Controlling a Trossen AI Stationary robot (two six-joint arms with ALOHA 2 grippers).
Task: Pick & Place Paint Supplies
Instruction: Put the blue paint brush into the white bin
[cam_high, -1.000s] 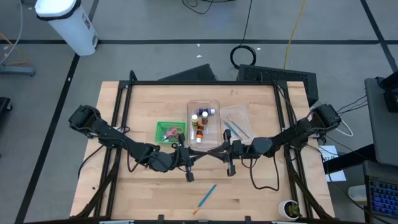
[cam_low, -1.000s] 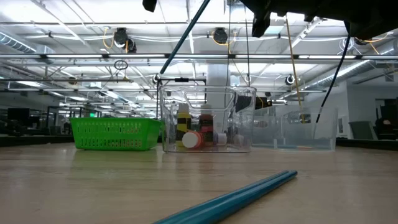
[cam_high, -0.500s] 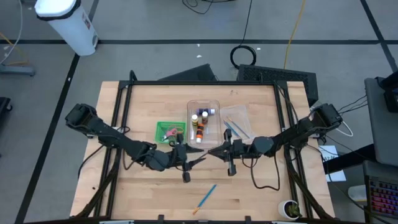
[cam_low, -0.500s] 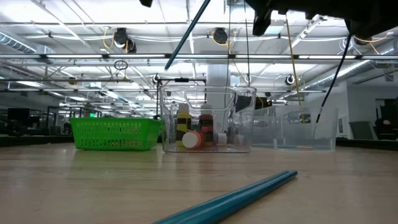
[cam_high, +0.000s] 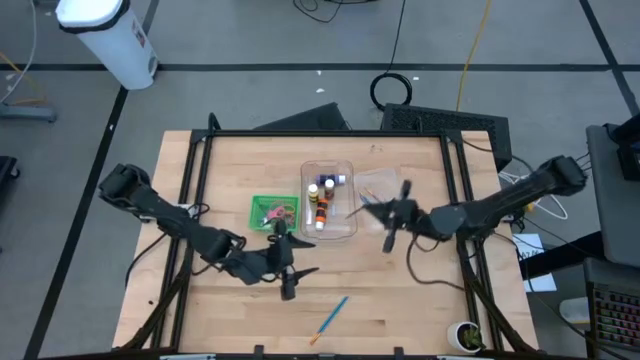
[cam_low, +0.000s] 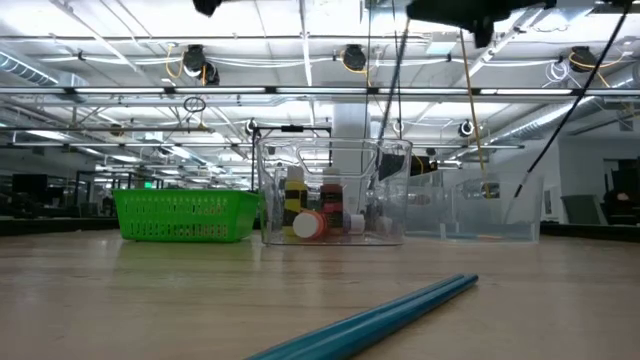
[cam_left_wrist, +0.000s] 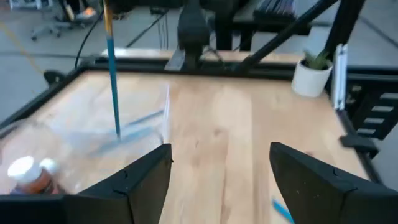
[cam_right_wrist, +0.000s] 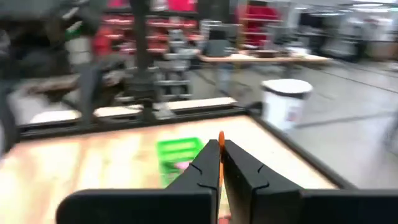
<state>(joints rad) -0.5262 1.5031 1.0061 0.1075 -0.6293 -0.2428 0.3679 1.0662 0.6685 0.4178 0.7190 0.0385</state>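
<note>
Brush (cam_right_wrist: 220, 144), orange-tipped, sits clamped between the right gripper's (cam_high: 392, 213) closed fingers above the clear bin (cam_high: 383, 186). Left gripper (cam_left_wrist: 219, 165) hangs with fingers spread apart, empty, near another blue brush (cam_high: 329, 318) on the table (cam_high: 410, 310).

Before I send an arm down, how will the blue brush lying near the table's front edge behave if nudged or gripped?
The blue brush looks like a round, smooth shaft lying flat on the wooden table, so a sideways nudge would probably roll it. It is thin and long, so likely light, and may pivot if pinched off centre.
</note>
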